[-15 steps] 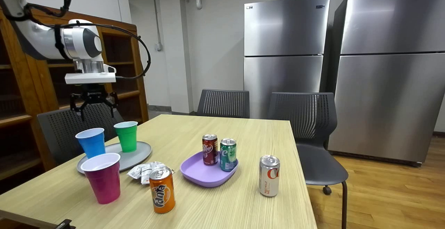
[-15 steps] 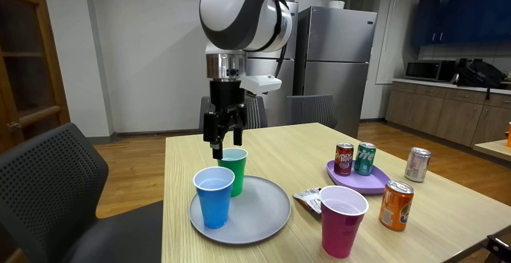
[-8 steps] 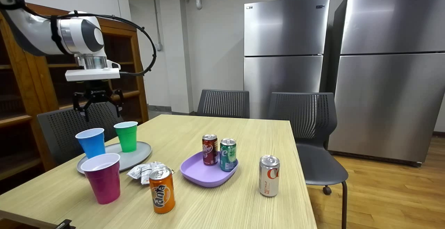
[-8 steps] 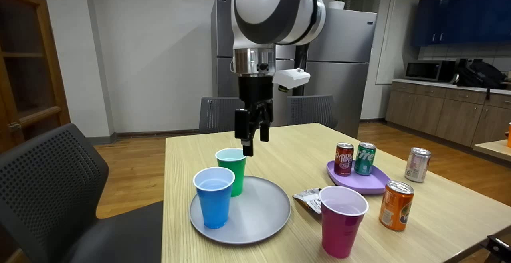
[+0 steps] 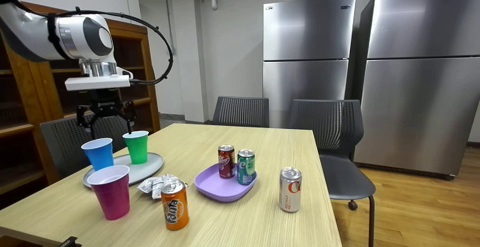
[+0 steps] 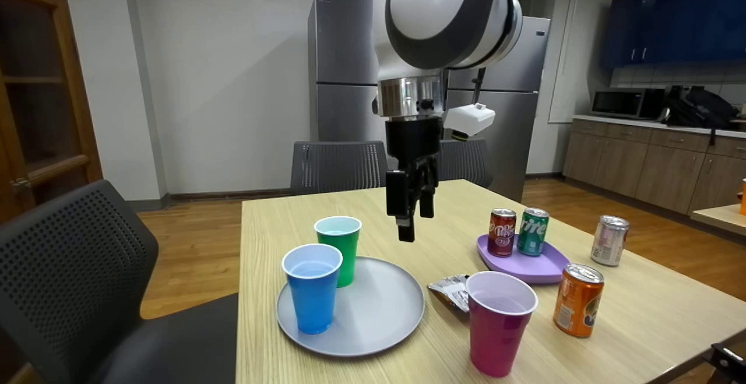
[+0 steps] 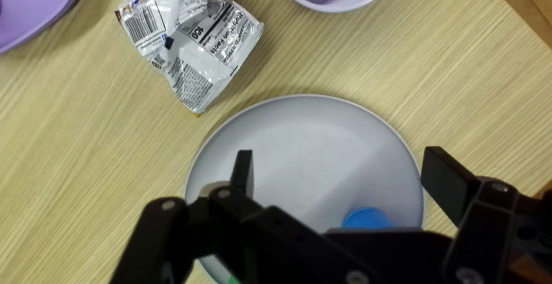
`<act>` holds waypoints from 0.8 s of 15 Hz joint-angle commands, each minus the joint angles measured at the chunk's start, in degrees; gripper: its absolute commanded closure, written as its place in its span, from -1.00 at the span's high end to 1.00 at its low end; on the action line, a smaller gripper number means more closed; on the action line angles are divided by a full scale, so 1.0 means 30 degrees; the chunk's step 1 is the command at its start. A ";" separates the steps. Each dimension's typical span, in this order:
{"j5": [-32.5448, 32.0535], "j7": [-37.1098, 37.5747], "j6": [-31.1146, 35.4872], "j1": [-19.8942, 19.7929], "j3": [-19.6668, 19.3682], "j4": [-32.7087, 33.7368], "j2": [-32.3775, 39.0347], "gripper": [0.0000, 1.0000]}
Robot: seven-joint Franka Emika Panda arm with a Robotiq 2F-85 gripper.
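My gripper (image 5: 111, 133) is open and empty, above the table; it also shows in an exterior view (image 6: 417, 225) and in the wrist view (image 7: 338, 159). Below it in the wrist view lies the round grey plate (image 7: 302, 142), between the spread fingers. A blue cup (image 6: 313, 302) and a green cup (image 6: 348, 256) stand upright on the plate's one side. In the wrist view, the gripper's body hides most of the blue cup (image 7: 366, 218) and green cup. A crumpled silver packet lies beside the plate. A magenta cup (image 6: 495, 337) stands upright near the packet.
A purple tray (image 5: 210, 187) holds a Dr Pepper can (image 5: 226, 164) and a green Sprite can (image 5: 246, 168). An orange Fanta can (image 5: 175, 209) and a silver-white can (image 5: 290, 190) stand on the table (image 5: 240, 224). Dark chairs (image 6: 76, 267) surround the table.
My open gripper has moved right across an exterior view, away from above the green cup. In both exterior views, the cups, cans, packet, plate and tray have not moved.
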 commanded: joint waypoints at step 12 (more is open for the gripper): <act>-0.0593 0.0413 0.0383 -0.0058 -0.0260 -0.1771 -0.0731 1.00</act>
